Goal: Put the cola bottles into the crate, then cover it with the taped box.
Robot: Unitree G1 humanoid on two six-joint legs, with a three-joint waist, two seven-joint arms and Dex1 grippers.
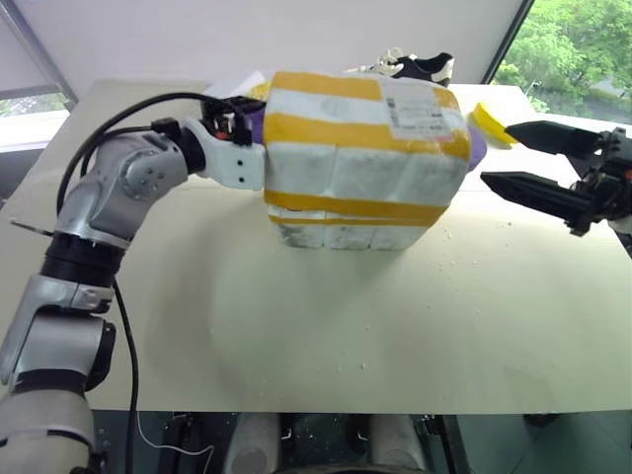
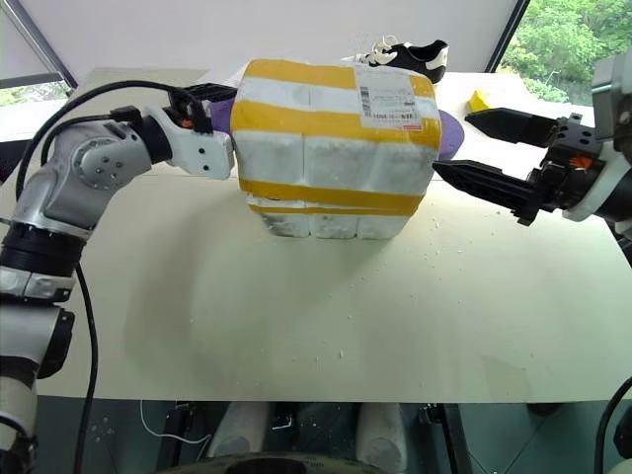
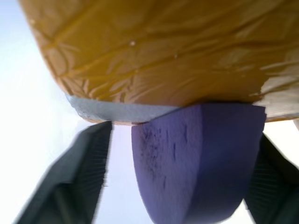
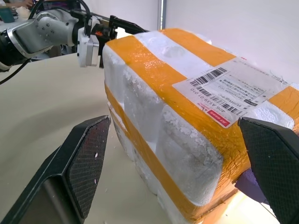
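Left eye view: taped box (image 1: 365,158) on table (image 1: 296,326); left fingers (image 3: 79,172) wide, right fingers (image 1: 543,193) wide.

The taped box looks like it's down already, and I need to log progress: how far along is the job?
The taped box stands on the table over a low foam base, so the covering looks done; no bottles can be seen. The left hand is at the box's left end, open. The right hand hovers open beside it. What looks left is withdrawing both hands.
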